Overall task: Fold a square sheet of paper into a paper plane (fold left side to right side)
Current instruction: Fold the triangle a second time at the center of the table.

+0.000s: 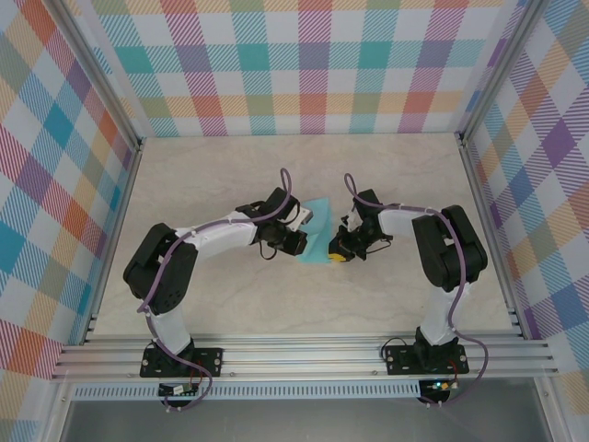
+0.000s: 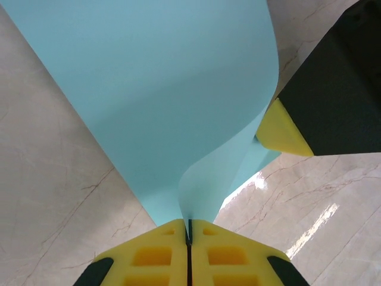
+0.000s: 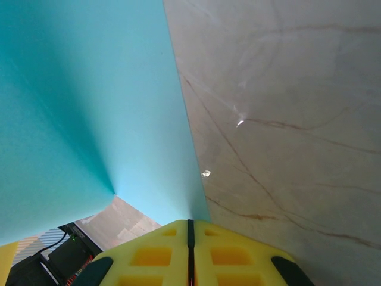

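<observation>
Pinched shut on opposite sides of the square sheet of paper (image 1: 317, 241): left gripper (image 2: 189, 231), apparently right gripper (image 3: 190, 227); bowed for folding.

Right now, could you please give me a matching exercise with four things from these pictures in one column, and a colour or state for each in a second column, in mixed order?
Column one:
1. square sheet of paper
2. left gripper
3. table
4. back wall

Column two:
a. pale marble pattern
b. shut on an edge of the sheet
c. coloured checks
d. turquoise, bent in a curve

Pairs: 1-d, 2-b, 3-a, 4-c.
</observation>
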### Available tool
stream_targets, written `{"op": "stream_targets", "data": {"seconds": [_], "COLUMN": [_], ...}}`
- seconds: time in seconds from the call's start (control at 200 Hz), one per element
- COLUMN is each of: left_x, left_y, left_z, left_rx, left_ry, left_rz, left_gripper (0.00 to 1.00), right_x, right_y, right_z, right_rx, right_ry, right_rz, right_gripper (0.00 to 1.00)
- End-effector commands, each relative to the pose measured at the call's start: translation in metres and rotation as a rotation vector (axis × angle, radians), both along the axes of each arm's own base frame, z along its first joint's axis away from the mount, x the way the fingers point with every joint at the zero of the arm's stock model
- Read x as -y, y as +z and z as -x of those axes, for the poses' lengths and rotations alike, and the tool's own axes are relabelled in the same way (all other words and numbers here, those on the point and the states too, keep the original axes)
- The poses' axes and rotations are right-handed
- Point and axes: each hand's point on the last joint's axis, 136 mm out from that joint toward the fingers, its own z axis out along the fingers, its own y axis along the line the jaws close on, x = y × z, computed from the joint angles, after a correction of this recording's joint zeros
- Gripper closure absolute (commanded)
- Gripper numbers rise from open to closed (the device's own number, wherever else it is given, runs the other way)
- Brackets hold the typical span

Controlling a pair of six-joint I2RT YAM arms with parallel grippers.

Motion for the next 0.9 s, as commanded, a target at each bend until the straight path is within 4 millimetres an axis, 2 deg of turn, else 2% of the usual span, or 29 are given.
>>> {"op": "stream_targets", "data": {"seconds": [0.0,0.9], "left_x": [0.0,-0.008], "left_y": [0.003,-0.016], "left_z": [-0.004,-0.03], "left_rx": [-0.019,-0.035], "left_ry": [-0.033,-0.023], "left_rz": [-0.002,-0.067], "left_gripper": [0.94,0.96], "right_x": [0.002,-0.001], "right_y": [-0.012,-0.011], "right_z": [0.002,0.005], "right_rx": [-0.003,-0.011], "right_ry": [0.027,0.048], "right_rz": [0.045,0.053], "right_gripper": [0.93,0.92]}}
